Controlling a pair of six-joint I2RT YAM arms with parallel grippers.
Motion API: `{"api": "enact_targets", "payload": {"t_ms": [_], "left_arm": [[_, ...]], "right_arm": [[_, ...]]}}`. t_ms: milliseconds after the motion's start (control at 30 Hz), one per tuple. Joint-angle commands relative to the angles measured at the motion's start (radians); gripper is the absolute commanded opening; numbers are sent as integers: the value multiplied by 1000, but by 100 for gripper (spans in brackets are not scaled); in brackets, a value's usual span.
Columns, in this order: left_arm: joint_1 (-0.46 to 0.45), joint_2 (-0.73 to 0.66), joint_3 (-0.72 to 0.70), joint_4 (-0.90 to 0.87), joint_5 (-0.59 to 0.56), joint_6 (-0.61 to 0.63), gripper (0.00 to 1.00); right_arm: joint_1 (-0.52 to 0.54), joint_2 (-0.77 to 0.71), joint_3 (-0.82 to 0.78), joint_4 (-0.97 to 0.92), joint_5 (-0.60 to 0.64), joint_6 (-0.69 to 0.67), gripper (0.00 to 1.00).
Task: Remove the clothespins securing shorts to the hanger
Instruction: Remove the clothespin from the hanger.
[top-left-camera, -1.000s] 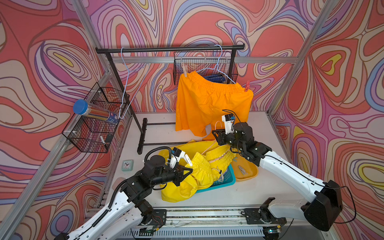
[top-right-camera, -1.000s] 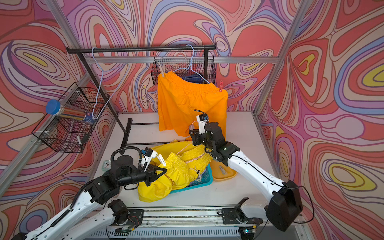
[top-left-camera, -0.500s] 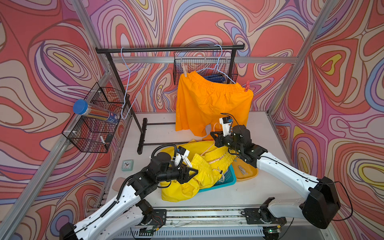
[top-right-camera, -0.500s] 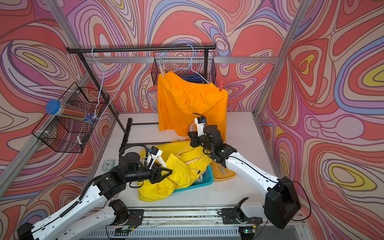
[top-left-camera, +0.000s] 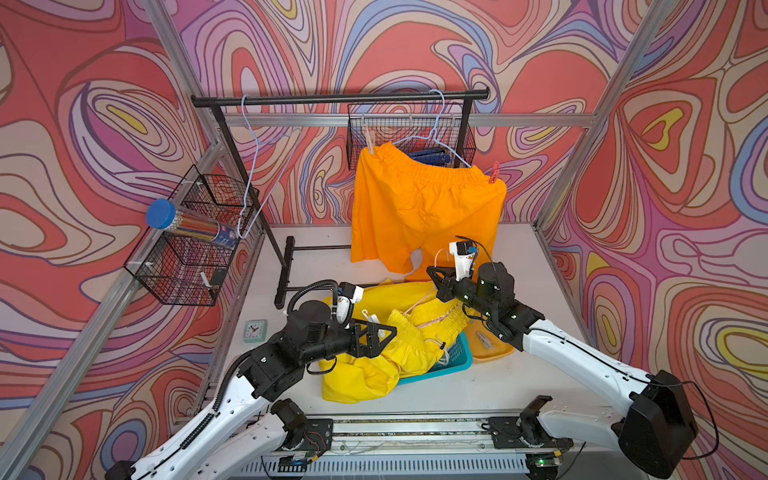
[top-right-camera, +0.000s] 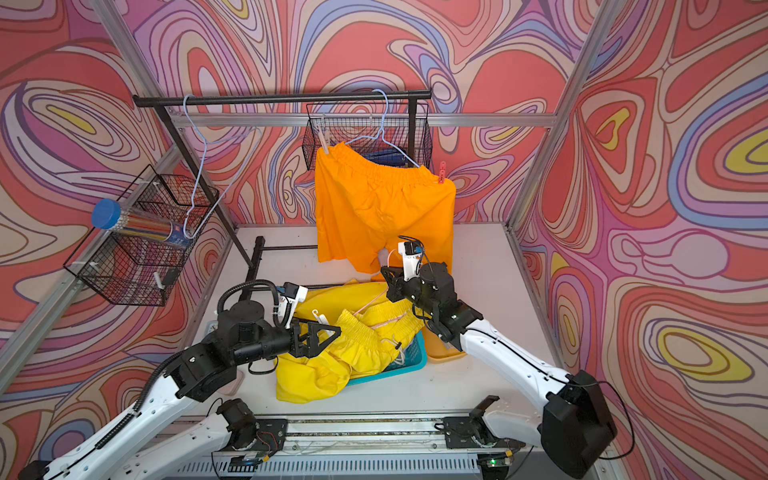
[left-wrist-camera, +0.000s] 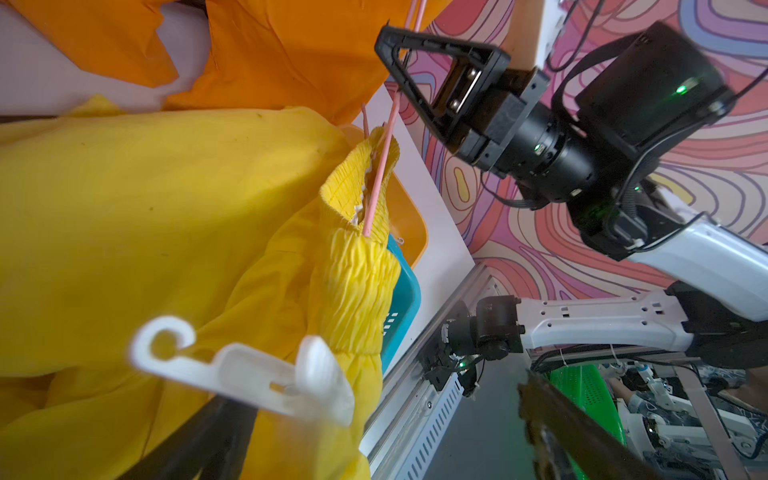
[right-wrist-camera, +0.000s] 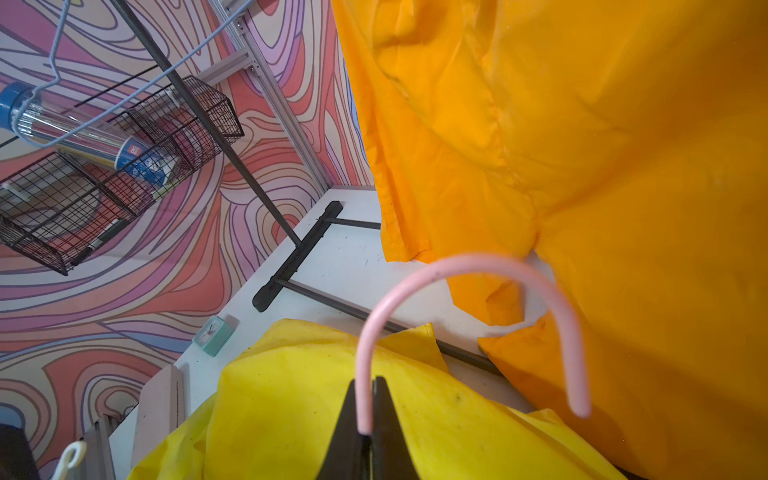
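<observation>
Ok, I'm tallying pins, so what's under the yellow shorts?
A teal basket pokes out beneath the yellow shorts. The fabric covers most of its inside, so whatever lies in there cannot be seen.

Mint clock (top-left-camera: 254, 331), teal bin (top-left-camera: 459, 359), wire basket (top-left-camera: 174, 274)

In the left wrist view the white plastic hook-ended clothespin (left-wrist-camera: 241, 370) was blurred; whether it touched a dark finger (left-wrist-camera: 195, 436) of the left gripper (left-wrist-camera: 374, 399) could not be told, and both fingers ran off the edge. The bright yellow fabric shorts (top-left-camera: 365, 374) hid most of the teal plastic basket (top-left-camera: 457, 359). Of the pink wire hanger (right-wrist-camera: 469, 270), the right wrist view caught only the hook. A clothespin lay in the orange plastic tray (top-left-camera: 498, 353).
</observation>
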Motion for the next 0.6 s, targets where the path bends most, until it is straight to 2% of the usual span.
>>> {"api": "enact_targets", "payload": {"t_ms": [0,100,167,200,567], "left_arm": [[41,-52,-10,-50,-21,-62,100],[129,-104,-107,48,56,-157,100],[154,-132,-174,129,74,-215,100],[155,-141,-201,173,67,-237,100],[155,-189,-249,186,1,-287,99]], "right_arm": [[-17,-9,-37,42,-46,6,0],[-24,-9,-40,65,-77,24,0],[-24,-7,-42,68,-85,31,0],[-25,-6,-44,68,-91,33,0],[-26,7,-73,128,-152,66,0]]}}
